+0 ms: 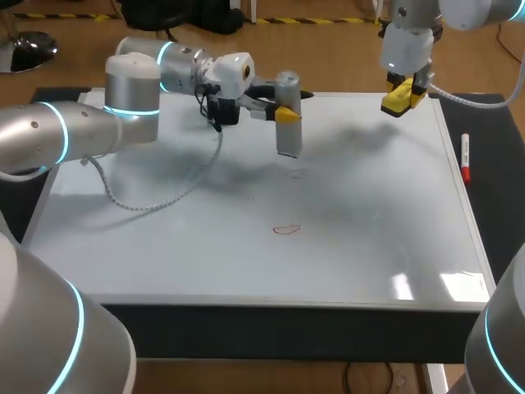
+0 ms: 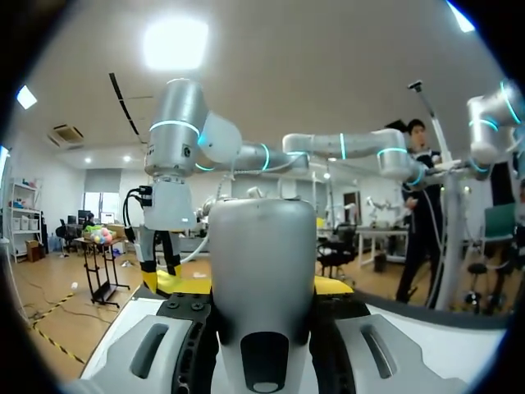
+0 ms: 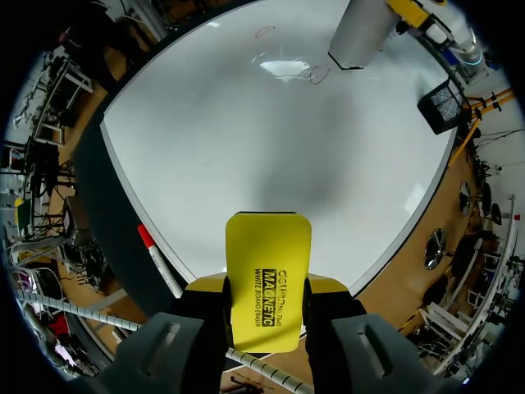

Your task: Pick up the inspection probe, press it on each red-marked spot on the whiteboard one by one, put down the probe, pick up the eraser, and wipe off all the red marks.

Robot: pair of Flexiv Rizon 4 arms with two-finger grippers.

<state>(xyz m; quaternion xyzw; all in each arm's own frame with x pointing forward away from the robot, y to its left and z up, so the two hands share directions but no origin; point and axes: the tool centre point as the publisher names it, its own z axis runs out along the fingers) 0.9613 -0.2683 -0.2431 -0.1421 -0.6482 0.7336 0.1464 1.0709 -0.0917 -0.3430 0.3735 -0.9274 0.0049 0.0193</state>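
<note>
Left tool (image 1: 286, 115) clenched on inspection probe (image 1: 288, 135), a fingertip on each side. The probe is a grey cylinder held upright over the whiteboard (image 1: 164, 246), at about 12 o'clock from board centre. Its lower end is just beside a faint red mark (image 3: 316, 74). Can't tell if the end touches the board. In the left wrist view the probe sits between the fingers and blocks most of what is ahead.

Right tool (image 1: 404, 98) clenched on eraser (image 3: 268, 279), a yellow block gripped from two sides and sticking out ahead of the fingers. It is held above the board's 1 o'clock corner, off the surface and well apart from the probe.

Red loop mark (image 1: 285, 230) is near board centre, at 6 o'clock from the probe, with nothing touching it.

Marker (image 1: 466, 156), white with red cap, lies on the bench (image 1: 492, 164) just beside the board's 3 o'clock edge. In the right wrist view it is beside the eraser, just off the board rim.

Left arm (image 1: 74, 131) comes in from 9 o'clock. Its white cable (image 1: 164, 197) hangs down onto the board at 10 o'clock.
</note>
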